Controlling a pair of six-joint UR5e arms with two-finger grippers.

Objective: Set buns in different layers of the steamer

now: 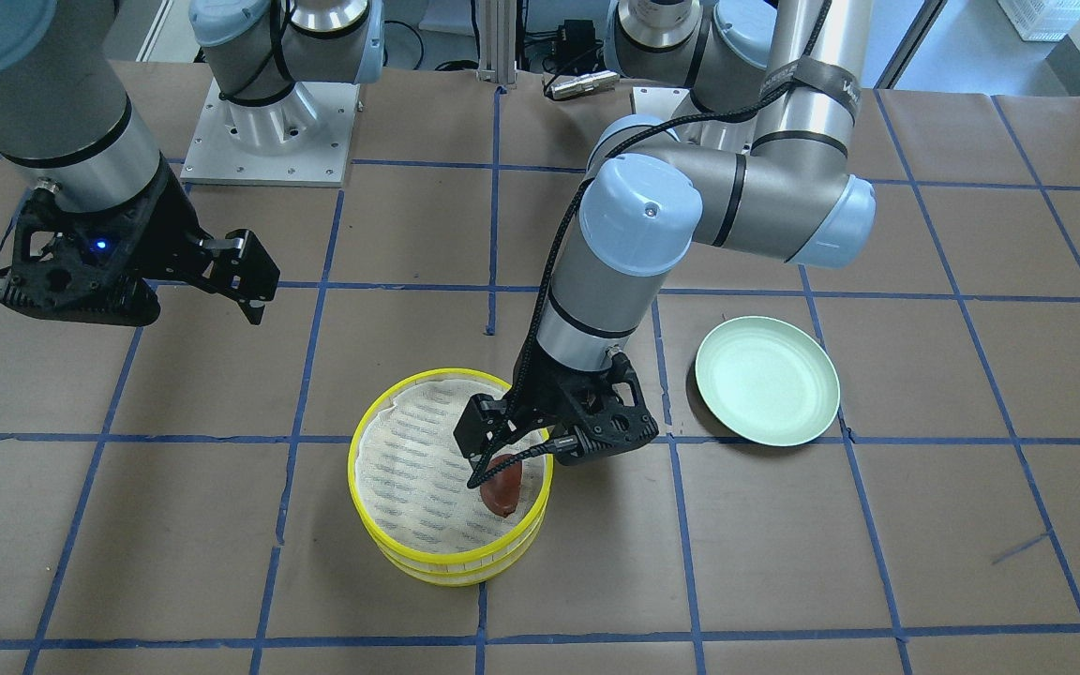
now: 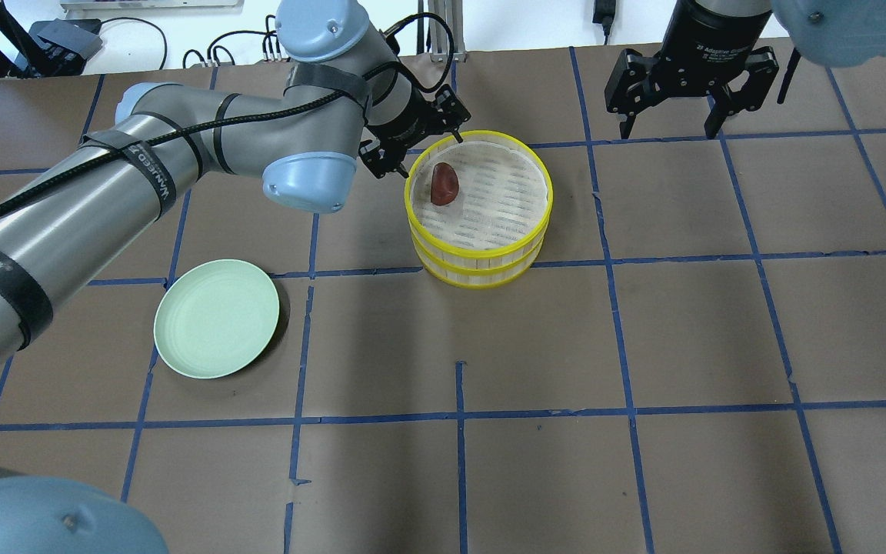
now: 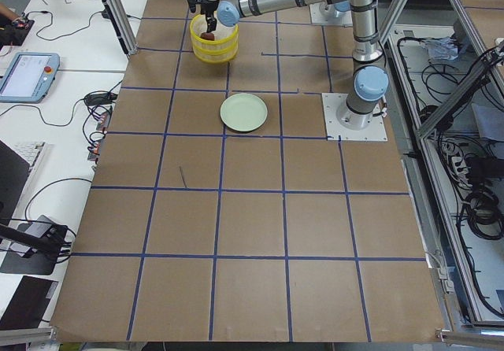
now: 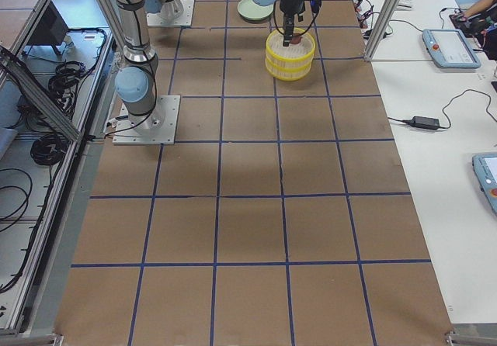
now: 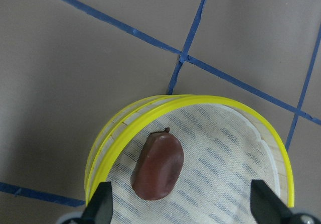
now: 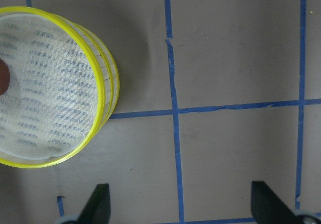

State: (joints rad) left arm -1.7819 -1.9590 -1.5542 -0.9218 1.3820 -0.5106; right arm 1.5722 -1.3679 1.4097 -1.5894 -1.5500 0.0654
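The steamer (image 2: pixel 481 250) is two stacked yellow-rimmed trays with pale patterned liners. The dark reddish-brown bun (image 2: pixel 444 185) lies on the top tray's liner near its rim; it also shows in the front view (image 1: pixel 502 494) and the left wrist view (image 5: pixel 158 166). My left gripper (image 2: pixel 426 155) is open just above that bun, with a finger on each side and touching nothing, as the left wrist view (image 5: pixel 181 204) shows. My right gripper (image 2: pixel 670 131) is open and empty, raised well to the side of the steamer (image 6: pixel 103 83). The white bun is hidden.
A pale green plate (image 2: pixel 216 318) lies bare on the table on my left side, apart from the steamer. The table is brown with blue tape lines. The arm bases stand at the table's back edge (image 1: pixel 268 141).
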